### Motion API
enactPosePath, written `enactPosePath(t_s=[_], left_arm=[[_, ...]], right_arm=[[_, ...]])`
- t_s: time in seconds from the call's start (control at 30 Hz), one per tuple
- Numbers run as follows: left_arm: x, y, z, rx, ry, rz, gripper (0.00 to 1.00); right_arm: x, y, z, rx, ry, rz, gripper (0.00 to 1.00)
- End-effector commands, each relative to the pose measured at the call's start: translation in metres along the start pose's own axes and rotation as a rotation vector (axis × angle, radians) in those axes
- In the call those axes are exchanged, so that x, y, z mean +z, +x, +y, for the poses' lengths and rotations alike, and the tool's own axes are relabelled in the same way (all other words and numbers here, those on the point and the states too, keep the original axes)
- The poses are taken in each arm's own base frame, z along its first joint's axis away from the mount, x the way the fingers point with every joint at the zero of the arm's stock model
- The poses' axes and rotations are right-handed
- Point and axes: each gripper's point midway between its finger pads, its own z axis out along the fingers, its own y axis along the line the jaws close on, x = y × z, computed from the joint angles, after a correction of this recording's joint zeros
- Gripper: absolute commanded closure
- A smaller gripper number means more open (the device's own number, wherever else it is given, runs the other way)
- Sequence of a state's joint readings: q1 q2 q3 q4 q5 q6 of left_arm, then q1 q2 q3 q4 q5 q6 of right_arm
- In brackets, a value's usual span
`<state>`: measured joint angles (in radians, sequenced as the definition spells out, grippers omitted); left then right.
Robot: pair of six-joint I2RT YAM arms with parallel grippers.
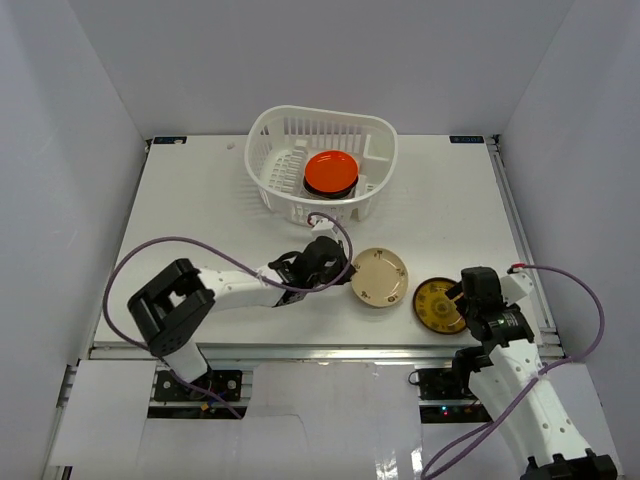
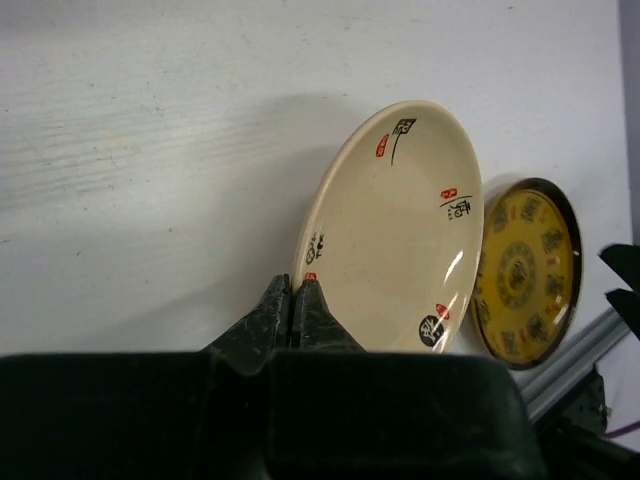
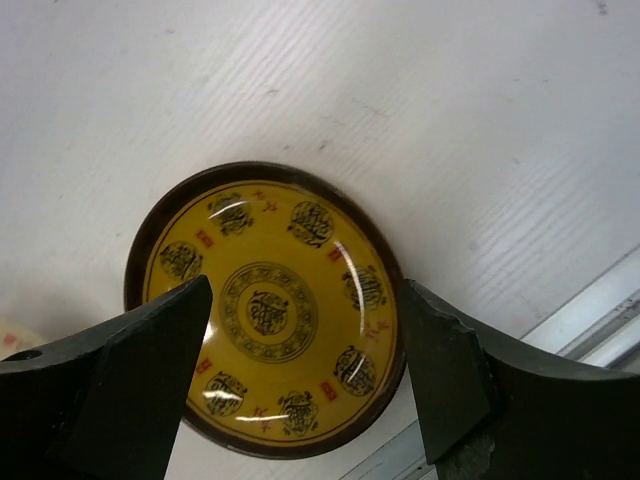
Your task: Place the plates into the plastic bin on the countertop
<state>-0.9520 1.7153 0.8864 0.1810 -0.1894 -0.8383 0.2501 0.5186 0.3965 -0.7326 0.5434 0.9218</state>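
Note:
The white plastic bin (image 1: pixel 268 185) stands at the back middle of the countertop (image 1: pixel 200 205), with an orange plate (image 1: pixel 331 171) inside it. My left gripper (image 1: pixel 345 270) is shut on the near rim of a cream plate (image 1: pixel 380 277). In the left wrist view the fingertips (image 2: pixel 293 290) pinch that rim and the cream plate (image 2: pixel 400 230) is tilted up off the surface. A yellow plate with a dark rim (image 1: pixel 438 304) lies flat to its right. My right gripper (image 3: pixel 305 370) is open above the yellow plate (image 3: pixel 270 310), its fingers at the right part of it.
The metal rail (image 3: pixel 590 320) runs along the front edge, just beyond the yellow plate (image 2: pixel 525 270). White walls enclose the table on the left, right and back. A purple cable (image 1: pixel 200 245) loops over the left arm.

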Motion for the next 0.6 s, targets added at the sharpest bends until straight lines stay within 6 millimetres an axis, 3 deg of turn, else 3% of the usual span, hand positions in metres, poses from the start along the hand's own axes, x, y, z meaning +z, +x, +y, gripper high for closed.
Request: enactPosePath(t_s=[0.0, 0.23, 0.3, 0.33, 0.4, 0.53, 0.57], left_arm=[[-0.048, -0.049, -0.036, 0.045, 0.099, -0.162, 1.00], [-0.112, -0.069, -0.056, 0.052, 0.199, -0.262, 1.00], [-0.120, -0.068, -0.052, 0.051, 0.207, -0.269, 1.00], [-0.128, -0.073, -0.055, 0.049, 0.226, -0.286, 1.00], [-0.135, -0.075, -0.054, 0.055, 0.233, -0.291, 1.00], [-0.159, -0.089, -0.058, 0.062, 0.260, -0.336, 1.00], [-0.163, -0.093, -0.059, 0.061, 0.255, -0.350, 1.00]], right_arm=[[0.002, -0.023, -0.021, 0.099, 0.128, -0.075, 0.19], [0.010, -0.020, -0.040, 0.153, 0.236, -0.019, 0.18], [0.014, -0.014, -0.047, 0.160, 0.268, 0.012, 0.18], [0.018, -0.011, -0.043, 0.166, 0.251, 0.030, 0.18], [0.025, 0.014, -0.031, 0.133, 0.163, 0.133, 0.18], [0.034, 0.030, 0.011, 0.193, -0.098, 0.176, 0.33], [0.037, 0.037, 0.010, 0.202, -0.108, 0.188, 0.44]])
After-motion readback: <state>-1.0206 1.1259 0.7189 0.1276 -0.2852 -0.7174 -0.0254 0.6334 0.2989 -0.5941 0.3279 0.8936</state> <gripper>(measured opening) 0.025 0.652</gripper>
